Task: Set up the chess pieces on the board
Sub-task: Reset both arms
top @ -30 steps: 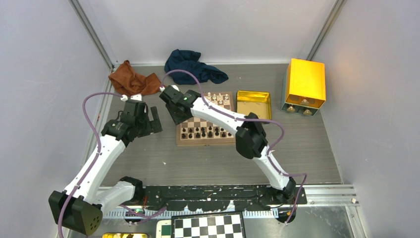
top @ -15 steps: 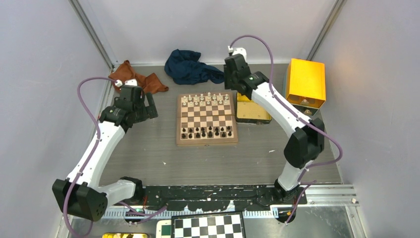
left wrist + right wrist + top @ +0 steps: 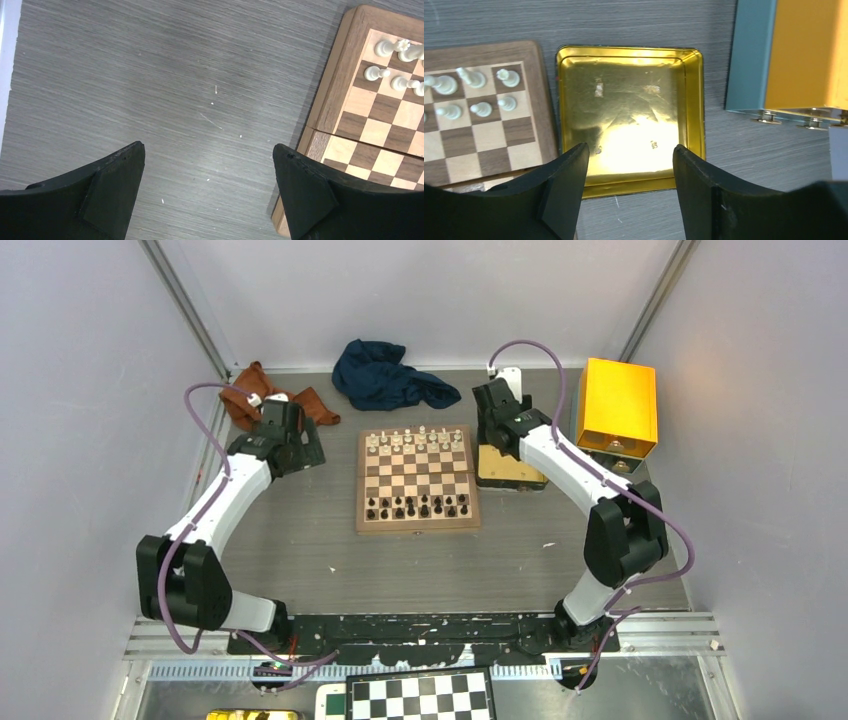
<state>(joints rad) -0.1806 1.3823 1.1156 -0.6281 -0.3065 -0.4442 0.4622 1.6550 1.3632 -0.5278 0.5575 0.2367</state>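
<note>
Two near rows of the board [image 3: 417, 475] hold the black chess pieces [image 3: 417, 507] — white pieces [image 3: 418, 440] line the far side. I see the left gripper [image 3: 207, 150] spread wide over bare table [image 3: 150, 75], just beside the board's left rim. Right gripper [image 3: 630, 147] gapes wide above the gold tin tray [image 3: 624, 100] — nothing between its fingers.

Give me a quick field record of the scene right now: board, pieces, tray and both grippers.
board: wooden, lying flat between the two arms
chess pieces: black, standing in the two near rows; too small to count
white pieces: standing in the two far rows
gold tray: beside the board's right edge, no pieces in it
left gripper: open, empty, above the table left of the board
right gripper: open, empty, above the gold tray
</note>
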